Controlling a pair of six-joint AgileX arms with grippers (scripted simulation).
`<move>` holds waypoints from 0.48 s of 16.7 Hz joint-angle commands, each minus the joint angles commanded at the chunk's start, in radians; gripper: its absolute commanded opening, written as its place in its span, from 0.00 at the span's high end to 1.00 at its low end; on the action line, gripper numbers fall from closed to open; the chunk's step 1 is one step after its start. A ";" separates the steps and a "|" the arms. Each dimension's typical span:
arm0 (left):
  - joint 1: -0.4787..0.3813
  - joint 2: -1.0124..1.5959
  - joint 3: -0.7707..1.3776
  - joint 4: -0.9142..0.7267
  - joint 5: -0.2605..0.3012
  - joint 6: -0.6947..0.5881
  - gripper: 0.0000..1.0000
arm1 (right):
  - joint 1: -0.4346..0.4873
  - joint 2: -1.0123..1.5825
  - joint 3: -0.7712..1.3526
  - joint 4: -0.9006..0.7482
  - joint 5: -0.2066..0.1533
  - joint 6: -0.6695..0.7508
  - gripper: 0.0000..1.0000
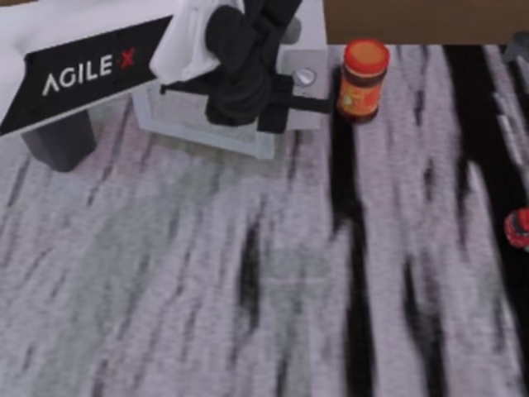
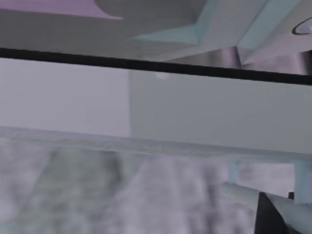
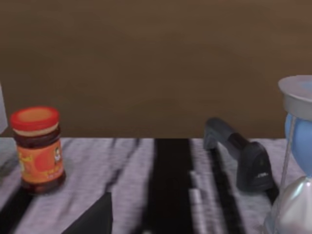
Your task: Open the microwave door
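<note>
The microwave (image 1: 289, 91) sits at the desk's (image 1: 248, 289) twelve o'clock edge, its door (image 1: 207, 132) facing six o'clock. The left arm, lettered "AGILE X", reaches across it; the left tool (image 1: 281, 103) is at the door's knob-side edge, and whether it is spread or pinching I cannot tell. An orange-lidded jar (image 1: 364, 78) stands just at the microwave's three o'clock.

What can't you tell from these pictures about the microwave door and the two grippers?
- Microwave door: top view, mostly hidden under the left arm; open or closed unclear. The left wrist view is too close to settle it.
- Left gripper: top view, black wrist covers the fingers; grip unclear.
- Right gripper: only a dark tip at the right wrist view's edge; state unknown.
- Microwave: cut off by the top view's upper edge.
</note>
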 joint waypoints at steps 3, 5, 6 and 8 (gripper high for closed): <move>0.002 -0.006 -0.006 0.004 0.002 0.006 1.00 | 0.000 0.000 0.000 0.000 0.000 0.000 0.00; 0.002 -0.006 -0.006 0.004 0.002 0.006 1.00 | 0.000 0.000 0.000 0.000 0.000 0.000 0.00; 0.002 -0.006 -0.006 0.004 0.002 0.006 1.00 | 0.000 0.000 0.000 0.000 0.000 0.000 0.00; 0.002 -0.006 -0.006 0.004 0.002 0.006 1.00 | 0.000 0.000 0.000 0.000 0.000 0.000 0.00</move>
